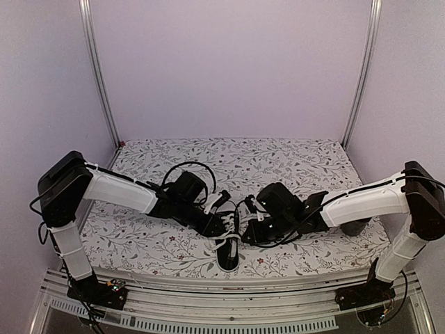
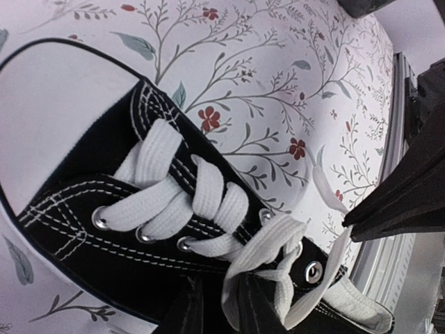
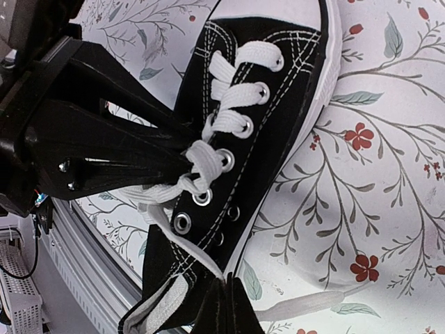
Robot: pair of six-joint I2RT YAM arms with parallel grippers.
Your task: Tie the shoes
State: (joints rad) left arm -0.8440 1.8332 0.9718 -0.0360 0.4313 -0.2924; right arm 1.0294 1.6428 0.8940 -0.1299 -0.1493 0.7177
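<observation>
From the near aluminium rail point(image 1: 229, 292) I see both arms lying low and reaching inward with their elbows out. The white-shelled left arm point(image 1: 118, 189) and the white-shelled right arm point(image 1: 365, 202) bring their black wrists together over the middle of the table. Between them lies the black canvas low-top sneaker point(image 1: 228, 240), on the near half of the cloth, with its heel opening toward the rail and its toe pointing away. The left gripper point(image 2: 221, 312) comes in from the shoe's left; its black fingers are partly open at a loop of the white flat laces point(image 2: 208, 202) by the top eyelets. The right gripper point(image 3: 226, 306) has its pointed fingers pressed together, pinching a single strand drawn off the upper. The canvas is matte with white stitching; the round metal eyelets point(image 2: 102, 221) shine; the white rubber toe cap point(image 3: 278, 8) is smooth. Beneath is the floral tablecloth point(image 1: 278, 156), pale with red blossoms. A dark grey mug point(image 1: 358, 227) sits mostly hidden behind the right forearm.
</observation>
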